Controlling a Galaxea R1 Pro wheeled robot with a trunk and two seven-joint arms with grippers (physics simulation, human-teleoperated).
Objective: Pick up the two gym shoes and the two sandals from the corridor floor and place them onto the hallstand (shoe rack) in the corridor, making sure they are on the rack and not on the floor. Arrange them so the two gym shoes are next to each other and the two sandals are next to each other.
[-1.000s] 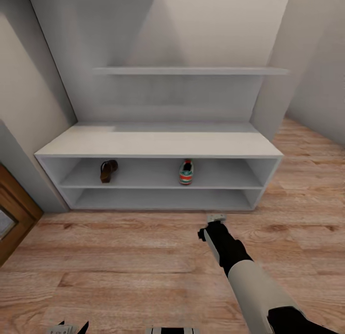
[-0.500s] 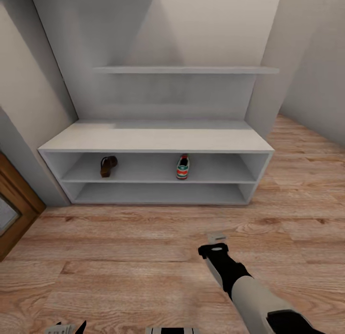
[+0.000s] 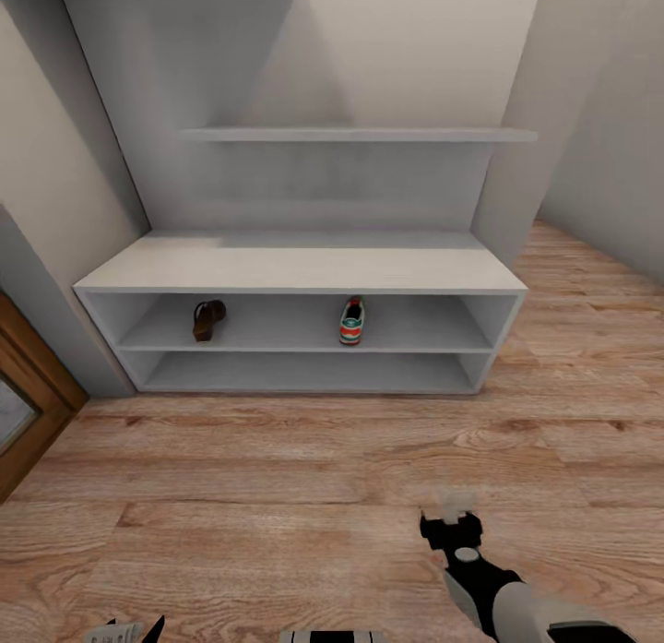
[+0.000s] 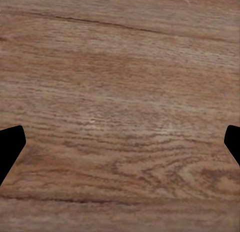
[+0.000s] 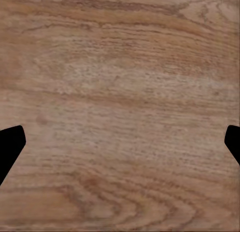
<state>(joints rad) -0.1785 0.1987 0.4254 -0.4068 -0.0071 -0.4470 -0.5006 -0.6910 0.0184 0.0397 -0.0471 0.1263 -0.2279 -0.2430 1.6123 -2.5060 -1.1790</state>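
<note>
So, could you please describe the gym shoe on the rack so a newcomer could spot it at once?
Find the pale grey hallstand against the wall. On its upper shoe shelf, right of centre, sits the gym shoe: white, green-striped, with red-orange patches, unlike the dark brown sandal far to its left.

hallstand (image 3: 300,267) on wood floor (image 3: 258,495) | upper shoe shelf: one sandal (image 3: 207,318) left, one gym shoe (image 3: 351,320) centre-right, well apart | lower shelf: apparently bare
</note>
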